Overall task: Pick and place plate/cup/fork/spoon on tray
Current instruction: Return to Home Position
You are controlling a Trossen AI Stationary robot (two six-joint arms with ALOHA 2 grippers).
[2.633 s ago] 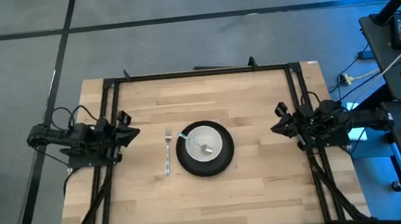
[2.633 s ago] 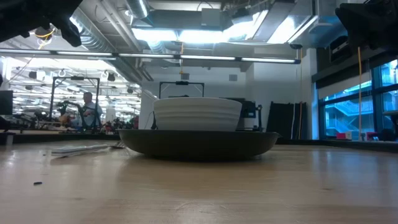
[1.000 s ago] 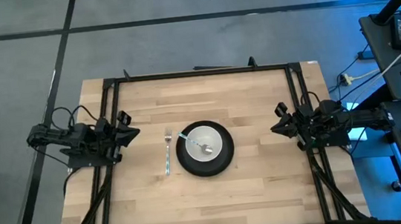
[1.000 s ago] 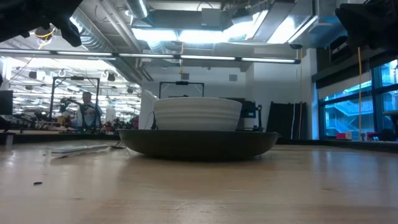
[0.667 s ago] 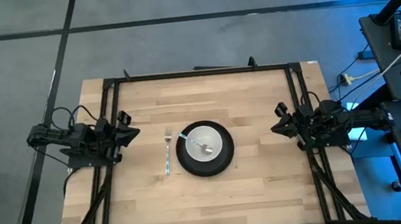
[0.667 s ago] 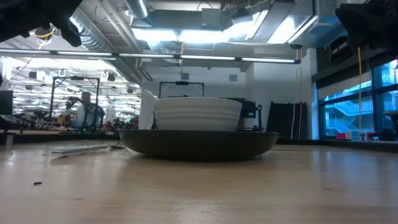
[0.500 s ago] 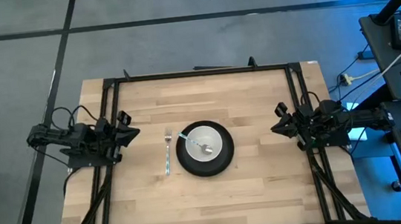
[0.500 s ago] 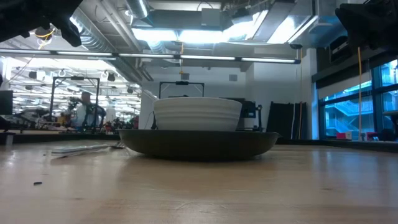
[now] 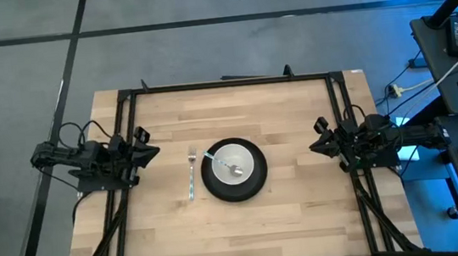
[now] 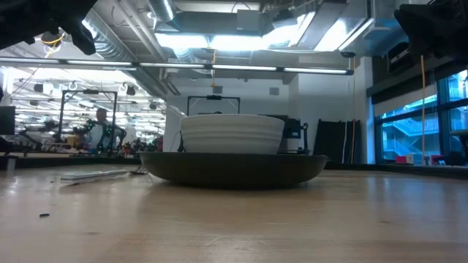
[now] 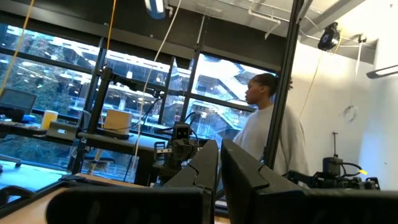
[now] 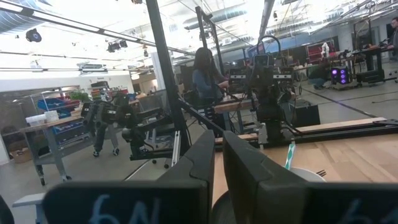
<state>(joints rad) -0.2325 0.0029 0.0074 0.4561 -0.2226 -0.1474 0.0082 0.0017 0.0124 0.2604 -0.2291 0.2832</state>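
Sitting at opposite tabletop point(image 9: 307, 222) edges, jaws clenched empty, left arm point(image 9: 96, 163) and right arm point(image 9: 371, 141) seem done: cup point(image 9: 241, 156) rests on plate point(image 9: 248, 191).

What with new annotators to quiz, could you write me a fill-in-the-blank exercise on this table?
1. The white cup sits on the black ____.
2. The spoon lies inside the ____.
3. The fork lies on the table beside the plate, on the ____ arm's side.
4. The left gripper and right gripper, at opposite table edges, hold ____.
Missing words: plate; cup; left; nothing.
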